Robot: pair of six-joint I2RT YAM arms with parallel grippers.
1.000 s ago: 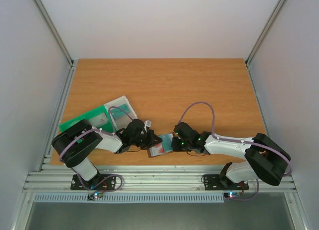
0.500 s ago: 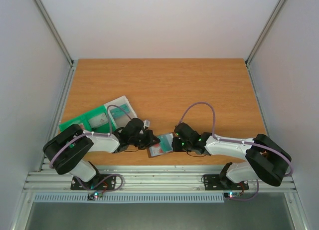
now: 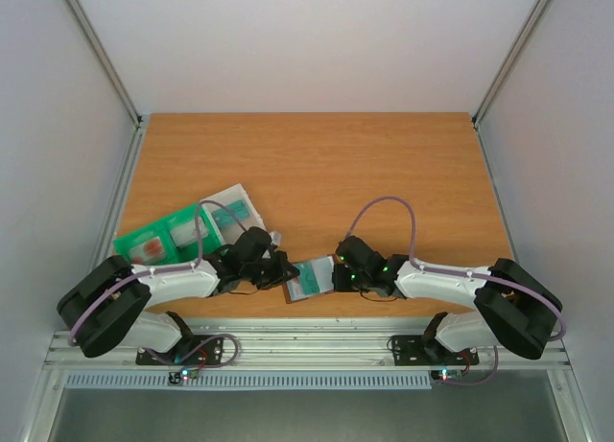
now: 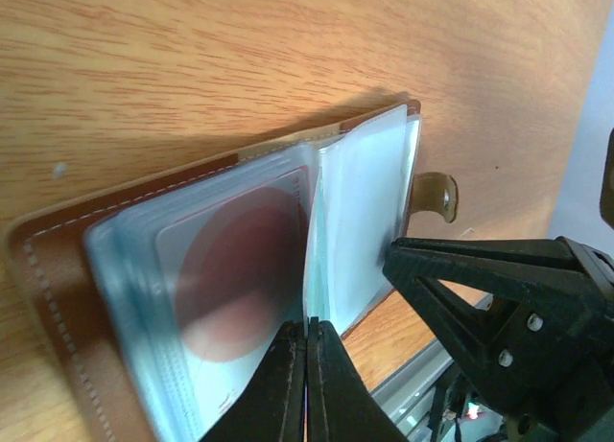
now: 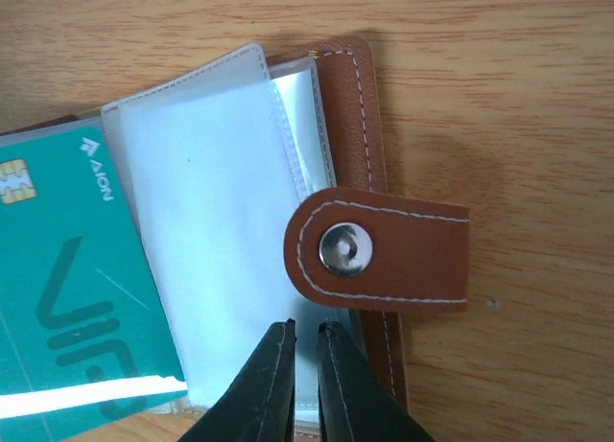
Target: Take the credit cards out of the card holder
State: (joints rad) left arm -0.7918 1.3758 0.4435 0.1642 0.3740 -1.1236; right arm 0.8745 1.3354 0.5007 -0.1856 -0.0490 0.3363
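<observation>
The card holder (image 3: 309, 281) lies open near the table's front edge between both arms, with a brown cover (image 4: 58, 260) and clear sleeves. One sleeve holds a card with a red disc (image 4: 230, 269). A teal card (image 5: 58, 298) lies in the left half, and the snap strap (image 5: 403, 250) is folded over the right half. My left gripper (image 4: 307, 329) is shut with its tips at the fold between the sleeves (image 3: 281, 270), and nothing shows between them. My right gripper (image 5: 305, 329) is closed to a thin slit on a raised clear sleeve page (image 3: 336, 274). Its black fingers (image 4: 451, 289) touch that page's edge.
A flat green tray (image 3: 134, 241) at the left holds pale cards with red blotches (image 3: 152, 246). A translucent box (image 3: 235, 210) lies tilted behind the left wrist. A metal rail (image 3: 307, 344) runs just in front of the holder.
The left arm's elbow has swung out to the left and lower. The holder's top face showed red blotches beside the teal before and now shows less red. The right arm has hardly moved.
</observation>
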